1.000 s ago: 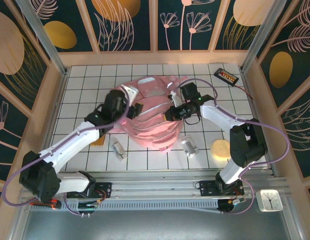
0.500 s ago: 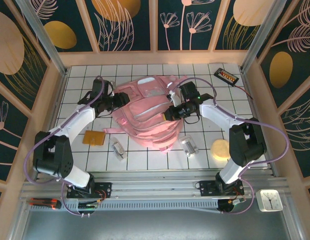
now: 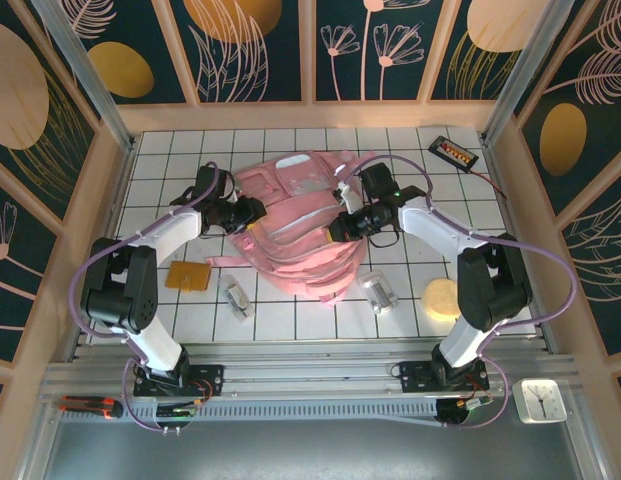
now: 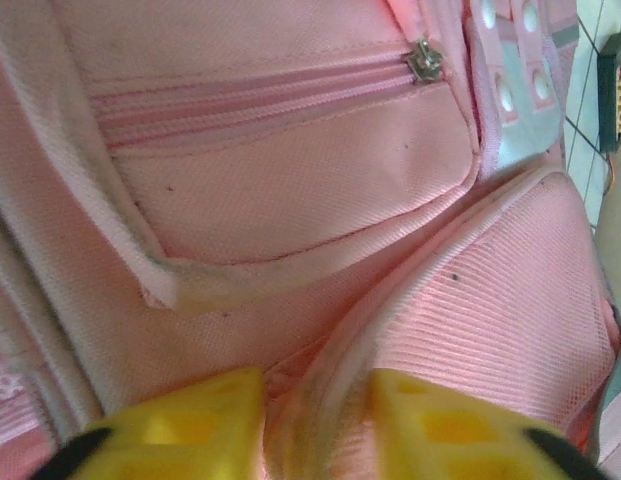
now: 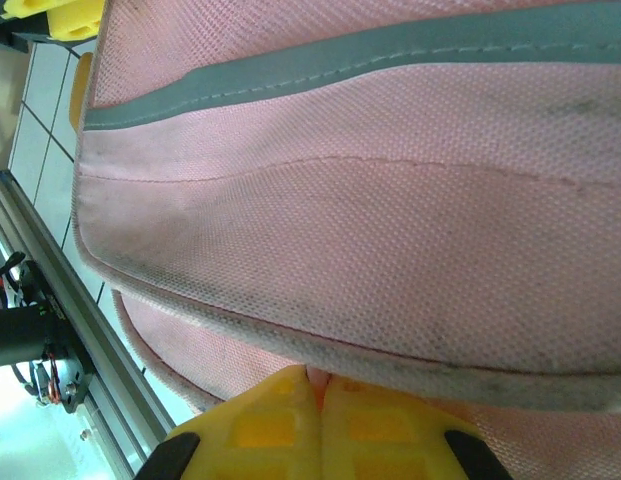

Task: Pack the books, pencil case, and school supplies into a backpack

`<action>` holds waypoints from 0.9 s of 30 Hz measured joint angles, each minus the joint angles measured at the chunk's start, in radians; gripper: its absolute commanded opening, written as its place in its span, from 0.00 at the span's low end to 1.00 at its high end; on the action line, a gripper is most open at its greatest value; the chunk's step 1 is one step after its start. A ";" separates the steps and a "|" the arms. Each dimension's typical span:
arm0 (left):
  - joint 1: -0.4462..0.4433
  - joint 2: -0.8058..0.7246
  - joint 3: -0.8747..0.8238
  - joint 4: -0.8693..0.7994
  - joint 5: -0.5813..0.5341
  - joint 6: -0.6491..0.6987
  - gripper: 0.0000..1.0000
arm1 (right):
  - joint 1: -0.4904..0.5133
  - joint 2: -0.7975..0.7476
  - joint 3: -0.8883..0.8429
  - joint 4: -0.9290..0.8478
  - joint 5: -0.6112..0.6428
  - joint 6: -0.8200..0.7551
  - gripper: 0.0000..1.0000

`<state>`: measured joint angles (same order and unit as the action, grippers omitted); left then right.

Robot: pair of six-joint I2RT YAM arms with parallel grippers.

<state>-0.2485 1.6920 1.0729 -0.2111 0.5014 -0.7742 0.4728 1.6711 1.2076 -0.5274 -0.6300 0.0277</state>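
The left arm has come down at the left side of the backpack [image 3: 300, 240], leaving the orange pad [image 3: 187, 275] uncovered. The right arm has hardly shifted.

Nearest the arm bases, on the bench [image 3: 290, 322], the school supplies lie loose. The pad sits at the left. One clear plastic pack lies just beside the backpack's near edge and another pack [image 3: 380, 292] lies off its near right corner. None of them is touched, so that part of the packing is still to do.

Further in, the backpack lies flat across the middle of the bench with an arm at each flank. In the left wrist view, the left claw [image 3: 252, 213] has its yellow fingers [image 4: 190, 425] set either side of a raised pink seam below a zipped pocket, and it appears to be pinching that fold. The right claw [image 3: 342, 227] is pressed together on the right side, with a thin edge of pink fabric seemingly caught between the tips. My read is that both arms are gripping the bag to spread its mouth, which puts the task at an early-to-middle stage. Whether the books and pencil case are already inside, the pictures do not settle.

Farthest back, a black slab [image 3: 455, 152] with an orange label lies near the right corner, well apart from everything.
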 measured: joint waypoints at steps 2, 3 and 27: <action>0.002 0.016 0.000 0.012 0.015 -0.016 0.00 | 0.000 0.002 0.002 -0.003 0.001 -0.004 0.00; 0.004 0.024 -0.002 0.029 0.024 -0.027 0.00 | 0.000 0.005 0.006 -0.007 0.003 -0.007 0.00; -0.008 -0.140 -0.329 0.559 -0.138 -0.544 0.00 | 0.222 0.259 0.463 -0.391 0.078 -0.097 0.00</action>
<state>-0.2562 1.5520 0.7437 0.3481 0.3637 -1.3186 0.6949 1.9305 1.6711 -0.9188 -0.5518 -0.0696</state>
